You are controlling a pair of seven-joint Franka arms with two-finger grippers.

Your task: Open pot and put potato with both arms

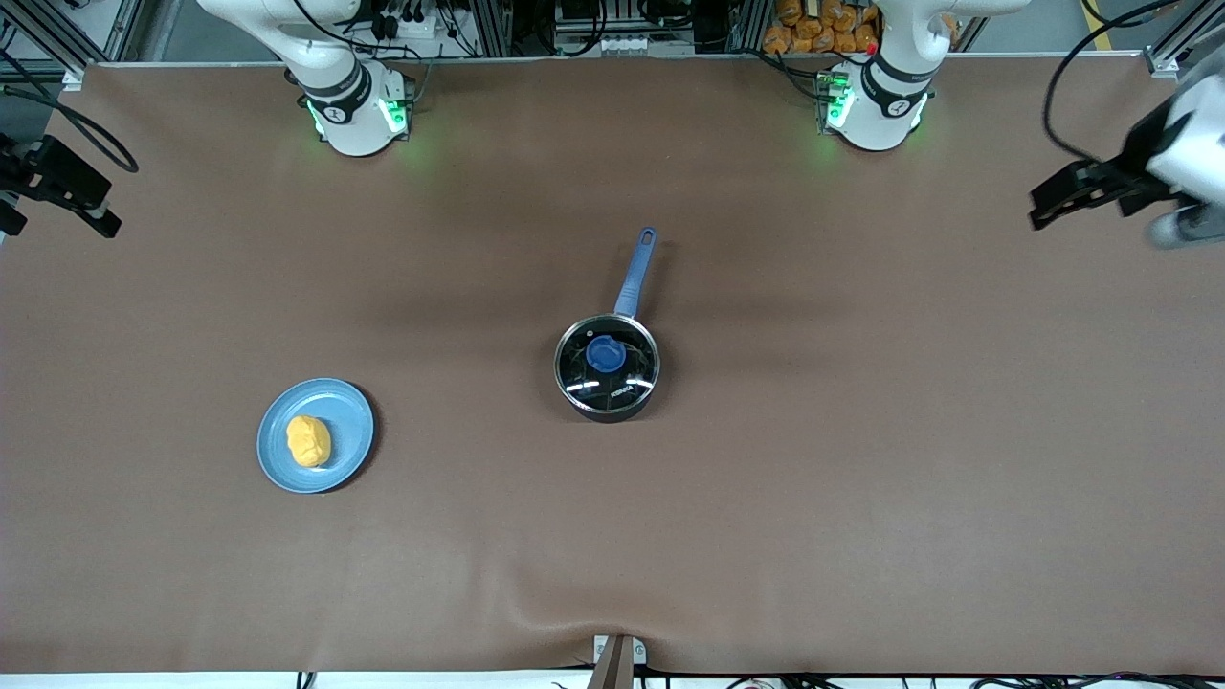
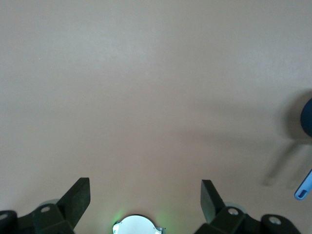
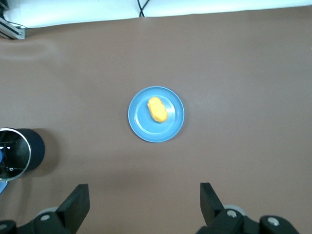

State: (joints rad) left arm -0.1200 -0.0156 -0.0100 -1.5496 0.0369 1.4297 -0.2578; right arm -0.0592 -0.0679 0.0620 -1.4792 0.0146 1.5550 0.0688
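left gripper [image 2: 145, 197] wide, empty, over bare table at left arm's end | right gripper [image 3: 145, 202] wide, empty, high over table | pot [image 1: 607, 368] lidded, mid-table | potato [image 1: 308, 441] on plate [image 1: 346, 411], toward right arm's end

A small lumpy yellow-orange potato [image 3: 157, 109] is lying on a flat round light-blue plate [image 3: 141, 127], which is sitting on the brown desk [image 3: 243, 73]. The right end effector [image 3: 145, 202] is hanging over bare desk with its two black fingers [image 3: 78, 204] standing wide apart. A black pot [image 3: 22, 155] with a shiny lid is showing partly, well apart from the plate.
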